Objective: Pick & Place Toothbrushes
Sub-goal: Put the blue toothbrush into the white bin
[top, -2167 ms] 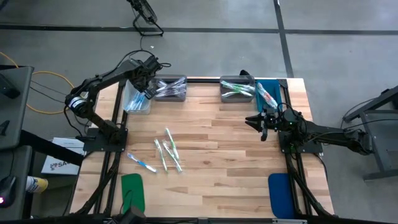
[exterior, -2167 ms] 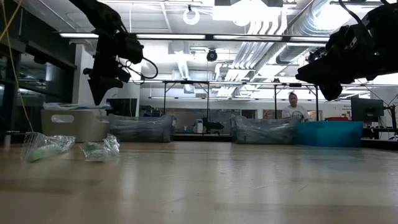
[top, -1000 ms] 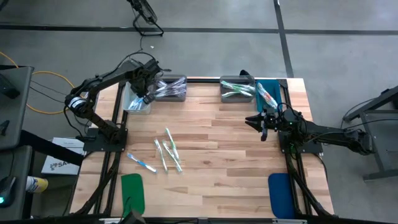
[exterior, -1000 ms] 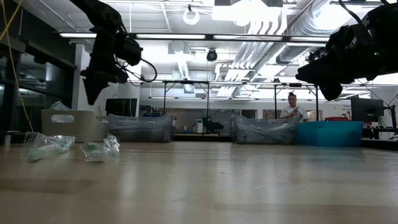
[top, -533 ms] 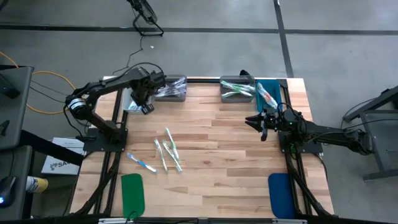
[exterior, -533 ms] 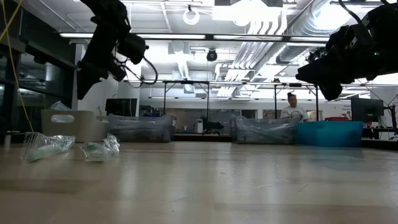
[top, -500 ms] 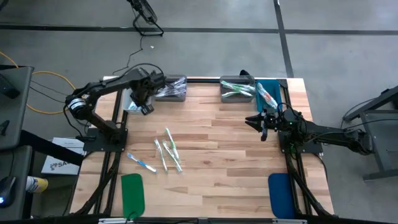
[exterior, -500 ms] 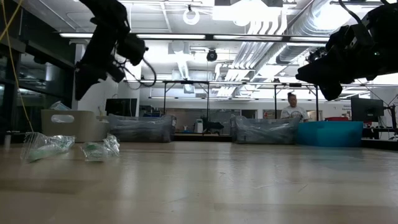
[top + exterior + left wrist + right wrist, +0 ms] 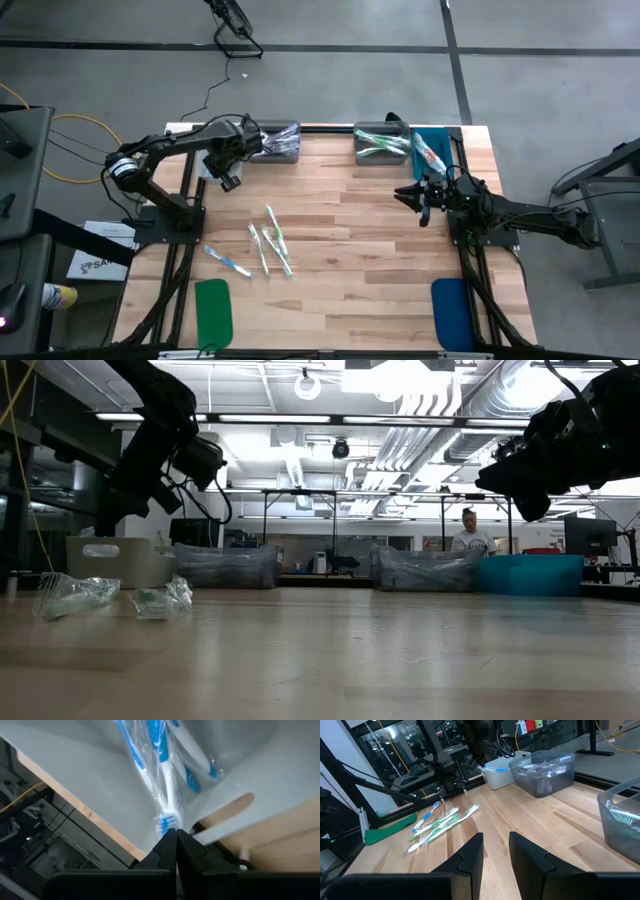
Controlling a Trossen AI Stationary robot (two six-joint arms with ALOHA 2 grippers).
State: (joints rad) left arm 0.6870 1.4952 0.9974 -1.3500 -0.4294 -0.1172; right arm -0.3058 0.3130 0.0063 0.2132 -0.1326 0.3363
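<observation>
Toothbrushes (image 9: 268, 243): a loose handful of wrapped sticks on the wooden table (image 9: 360, 260), nearer the front edge than the left gripper and well apart from it; others lie in the bins at the back.

High view, left gripper (image 9: 228, 180): hangs over the white bin (image 9: 208, 166) at the table's back left corner, fingers clenched together, nothing in them.

High view, right gripper (image 9: 411, 195): waits over the table's right side, near the clear bin (image 9: 381, 143) of green brushes and the blue bin (image 9: 431, 151).

Low view: two crinkled clear wrappers with green inside (image 9: 165, 599) lie on the tabletop, below and in front of the left gripper (image 9: 107, 517). A person (image 9: 469, 532) stands far off in the room.

Left wrist view: blue-handled brushes (image 9: 162, 765) in clear film lie inside the white bin, just ahead of the pressed-together fingertips (image 9: 172, 837); whether the tips touch the film I cannot tell.

Right wrist view: fingers (image 9: 471, 854) part-way apart and holding nothing; the loose brushes (image 9: 440, 823) lie well ahead of them.

Handling: likely very light and stiff, but the film looks slippery and crackly. I would pinch across the middle of the handle, one stick at a time.
</observation>
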